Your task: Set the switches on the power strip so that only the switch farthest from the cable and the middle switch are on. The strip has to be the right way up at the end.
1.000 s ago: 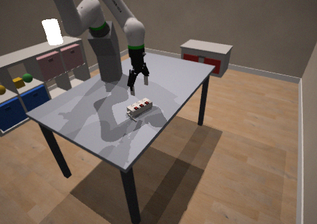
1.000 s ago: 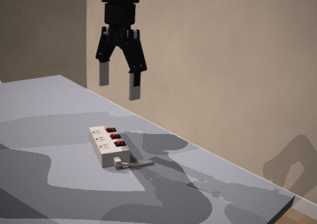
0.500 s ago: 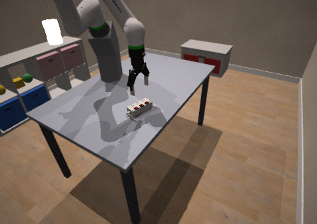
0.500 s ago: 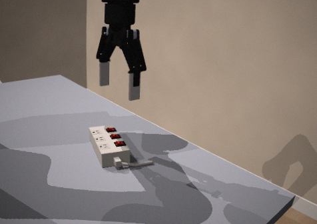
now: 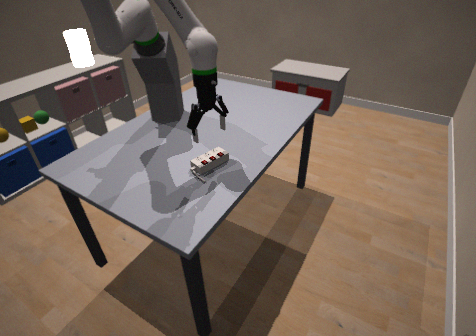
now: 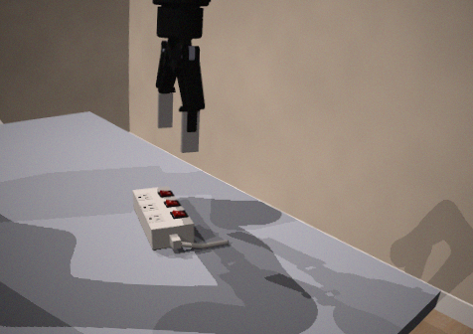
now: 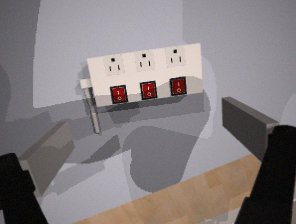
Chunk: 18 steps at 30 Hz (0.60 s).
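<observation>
Power strip (image 7: 145, 75) is laid right way up on the surface (image 5: 280, 128). Switch states can't be told, so nothing's confirmed done; jaws are spread wide, nothing held

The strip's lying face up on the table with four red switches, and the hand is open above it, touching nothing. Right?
Not quite: the power strip has three red switches, not four, as the wrist view shows. The rest holds: it lies face up on the table, and the hand hangs open above it, touching nothing.

Only I/O marks show, on the red switches (image 7: 149, 90).
</observation>
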Motion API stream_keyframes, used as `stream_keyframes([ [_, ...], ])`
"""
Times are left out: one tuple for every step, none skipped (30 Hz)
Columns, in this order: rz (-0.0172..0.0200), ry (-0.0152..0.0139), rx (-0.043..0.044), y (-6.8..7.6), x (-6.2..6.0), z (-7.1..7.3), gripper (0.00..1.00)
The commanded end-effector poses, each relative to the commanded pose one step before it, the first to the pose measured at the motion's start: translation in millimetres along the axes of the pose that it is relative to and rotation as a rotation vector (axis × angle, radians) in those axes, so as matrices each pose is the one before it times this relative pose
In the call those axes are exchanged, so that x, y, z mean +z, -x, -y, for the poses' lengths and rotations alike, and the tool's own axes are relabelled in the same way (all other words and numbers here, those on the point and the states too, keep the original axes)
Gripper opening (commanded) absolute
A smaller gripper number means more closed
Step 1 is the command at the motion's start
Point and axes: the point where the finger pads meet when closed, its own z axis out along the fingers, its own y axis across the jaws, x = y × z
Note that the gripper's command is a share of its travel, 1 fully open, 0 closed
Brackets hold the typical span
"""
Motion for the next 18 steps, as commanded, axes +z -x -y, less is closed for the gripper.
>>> stream_keyframes([
  [0.01014,-0.00713,0.17835,0.27,1.61,0.06,1.00],
  [0.00028,-0.00026,0.05429,0.01,0.53,0.03,1.00],
  [0.00030,-0.00025,0.05755,0.00,0.56,0.03,1.00],
  [0.00033,-0.00023,0.06077,0.00,0.60,0.03,1.00],
  [0.00035,-0.00021,0.06392,0.00,0.63,0.03,1.00],
  [0.00037,-0.00019,0.06700,-0.01,0.66,0.02,1.00],
  [-0.00090,0.00038,0.05672,-0.02,0.69,0.02,1.00],
  [0.00000,0.00000,0.00000,0.00,0.00,0.00,1.00],
  [0.00000,0.00000,0.00000,0.00,0.00,0.00,1.00],
  [0.00171,-0.00060,0.08616,-0.02,0.72,0.02,1.00],
  [0.00040,-0.00010,0.07569,-0.03,0.75,0.02,1.00],
  [-0.00113,0.00027,0.06881,-0.04,0.77,0.03,1.00],
  [-0.00521,0.00081,0.04131,-0.05,0.80,0.03,1.00],
  [-0.00395,0.00036,0.04696,-0.06,0.82,0.03,1.00],
  [-0.00356,0.00014,0.04905,-0.06,0.85,0.04,1.00],
  [-0.00351,0.00005,0.05039,-0.07,0.87,0.05,1.00],
  [-0.00361,0.00004,0.05223,-0.08,0.89,0.05,1.00],
  [-0.00395,-0.00010,0.05372,-0.09,0.91,0.06,1.00],
])
